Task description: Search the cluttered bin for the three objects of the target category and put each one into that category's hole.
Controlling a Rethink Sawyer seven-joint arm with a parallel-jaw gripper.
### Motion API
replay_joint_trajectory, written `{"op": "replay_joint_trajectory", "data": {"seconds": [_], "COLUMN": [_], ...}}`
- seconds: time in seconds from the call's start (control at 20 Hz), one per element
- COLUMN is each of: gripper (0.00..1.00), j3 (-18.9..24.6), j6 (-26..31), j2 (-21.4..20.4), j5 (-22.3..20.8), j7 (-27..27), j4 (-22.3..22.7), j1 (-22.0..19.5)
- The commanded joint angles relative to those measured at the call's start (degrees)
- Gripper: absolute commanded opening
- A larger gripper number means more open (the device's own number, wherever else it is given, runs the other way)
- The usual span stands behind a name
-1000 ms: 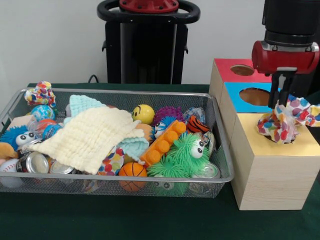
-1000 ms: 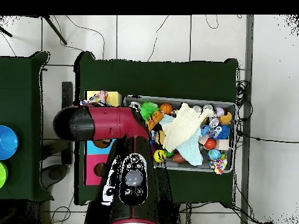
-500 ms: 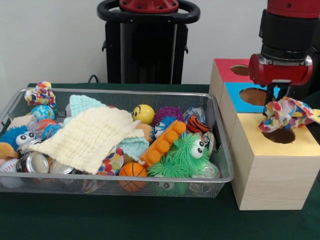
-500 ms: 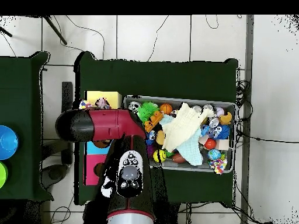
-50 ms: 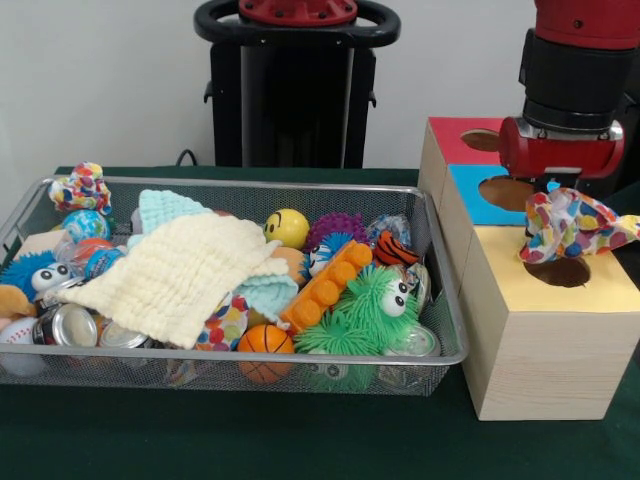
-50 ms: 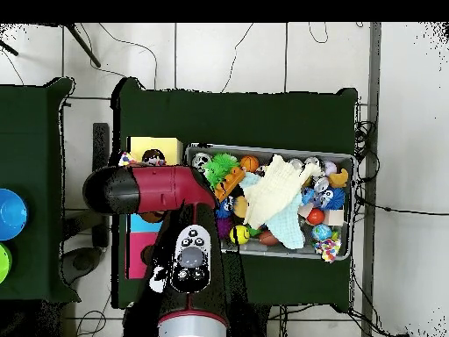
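Spotted cloth (image 5: pixel 570 222) lower, bunched, many-coloured

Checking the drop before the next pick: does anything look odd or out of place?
Yes. The spotted cloth is bunched above the yellow box's hole, held by the gripper, not inside it. The bin is cluttered but nothing has spilled.

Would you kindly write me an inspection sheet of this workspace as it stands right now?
Surface: table under dark green cloth.
Job's things: wire bin packed with toys; wooden box with red, blue and yellow tops, a hole in each; spotted cloth hangs above the yellow hole.
Clutter: cream cloth, green fuzzy toy, orange ball, cans.
Tool: gripper closed on the spotted cloth.
Cables: black cables on the floor.
Surroundings: tiled floor; blue bowl on a side table.
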Motion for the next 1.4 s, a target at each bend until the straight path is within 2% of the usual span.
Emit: {"op": "replay_joint_trajectory", "data": {"seconds": [0.05, 0.35, 0.85, 1.25, 1.4], "gripper": [0.00, 0.00, 0.00, 0.00, 0.00], "j3": [0.78, 1.94, 0.62, 0.03, -0.64], "j6": [-3.18, -3.97, -7.33, -8.00, -6.44], "j2": [2.11, 3.87, 8.61, 10.16, 11.26], "j5": [0.25, 0.62, 0.70, 1.10, 1.05], "j7": [10.35, 9.41, 11.41, 11.53, 11.16], "j4": [1.52, -0.81, -4.13, -5.15, -6.17], "j1": [-0.63, -1.75, 0.04, 0.57, 0.86]}}
